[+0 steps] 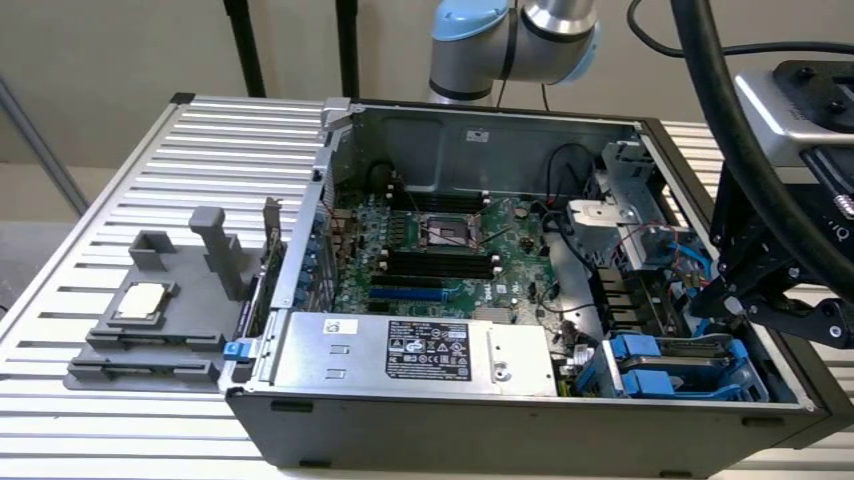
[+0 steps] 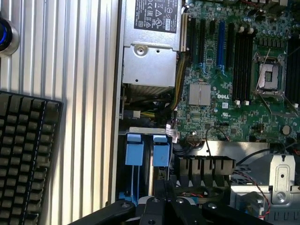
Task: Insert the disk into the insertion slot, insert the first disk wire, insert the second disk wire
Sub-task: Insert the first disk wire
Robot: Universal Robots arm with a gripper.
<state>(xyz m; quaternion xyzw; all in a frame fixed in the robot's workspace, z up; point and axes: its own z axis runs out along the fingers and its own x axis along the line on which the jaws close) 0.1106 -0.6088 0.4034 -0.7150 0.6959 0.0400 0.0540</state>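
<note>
Claw [image 1: 705, 305]: closed, hanging over the insertion slot [image 1: 674, 368].
Disk: whether seated, unclear.
Wires: none seen plugged; judged left to do.

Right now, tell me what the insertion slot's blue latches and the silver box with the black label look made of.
Latches of the insertion slot: probably moulded plastic, an even bright blue with a soft sheen. Silver box: apparently bare sheet metal, matt grey with folded edges and a screw head; alloy unclear.
</note>
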